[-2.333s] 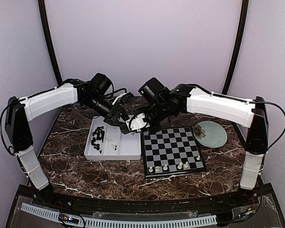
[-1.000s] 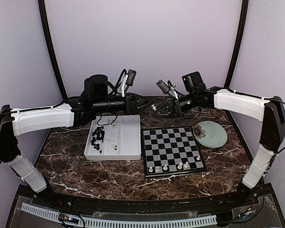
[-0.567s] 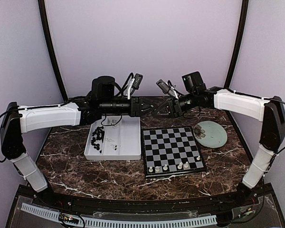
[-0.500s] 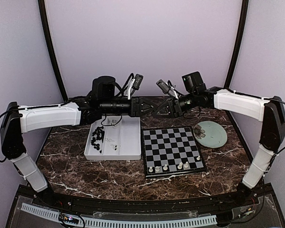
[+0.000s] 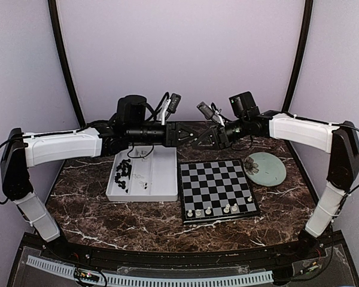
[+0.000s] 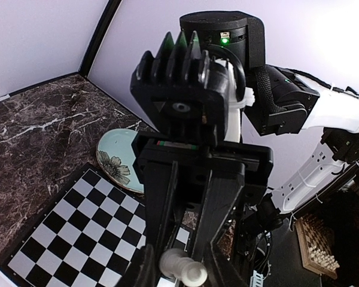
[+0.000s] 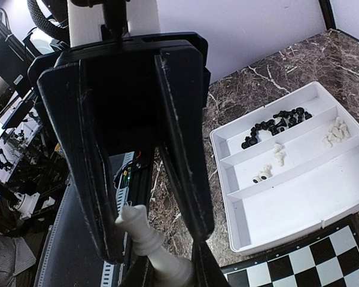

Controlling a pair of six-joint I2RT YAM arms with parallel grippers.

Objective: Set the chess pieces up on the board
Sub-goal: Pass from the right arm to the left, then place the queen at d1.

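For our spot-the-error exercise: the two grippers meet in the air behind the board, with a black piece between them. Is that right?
Not quite. The piece is white, not black, as the right wrist view shows plainly. The rest stands: the left gripper and the right gripper meet in the air behind the board, with the piece between them.

Top view: above and behind, facing the whole bench [image 5: 90,209]. Wrist views: close, facing each other; all share the board [image 5: 217,186].
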